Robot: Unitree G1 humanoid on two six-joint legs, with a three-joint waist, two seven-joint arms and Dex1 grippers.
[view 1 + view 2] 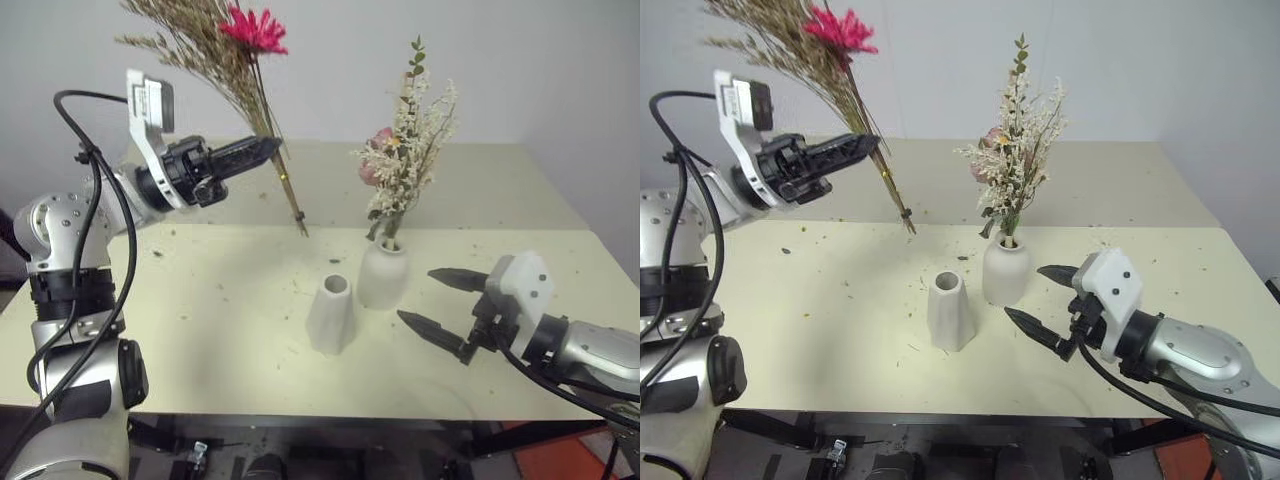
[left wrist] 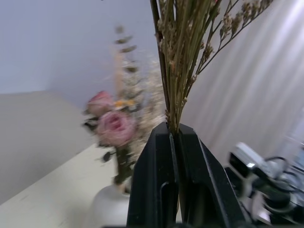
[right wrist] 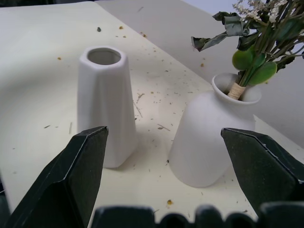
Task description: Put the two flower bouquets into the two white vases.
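The left gripper (image 1: 268,150) is clamped on the stems of the dried bouquet (image 1: 215,45), a bundle of tan wispy sprigs with one bright pink daisy (image 1: 254,28); it holds the bundle high above the far left of the cream table (image 1: 200,300), heads tilted up and to the left, the bound stem ends (image 1: 299,222) slanting down to the right and hanging clear of the tabletop; the tall tapered white vase (image 1: 332,313) stands empty, nearer the robot and to the right of those stem ends; touching or just beside it, the round-bellied white vase (image 1: 383,272) already carries the pale pink roses, cream sprigs and green leaves (image 1: 402,150); the right gripper (image 1: 437,305) moves well above the table to the right of both vases, its two black fingers spread wide and holding nothing; to do this step well, the bundle likely needs turning upright, its stem ends brought directly over the tapered vase's small mouth, then lowered slowly, so the light vase is not tipped and the rose bouquet is not brushed; the open right gripper could steady the vase.
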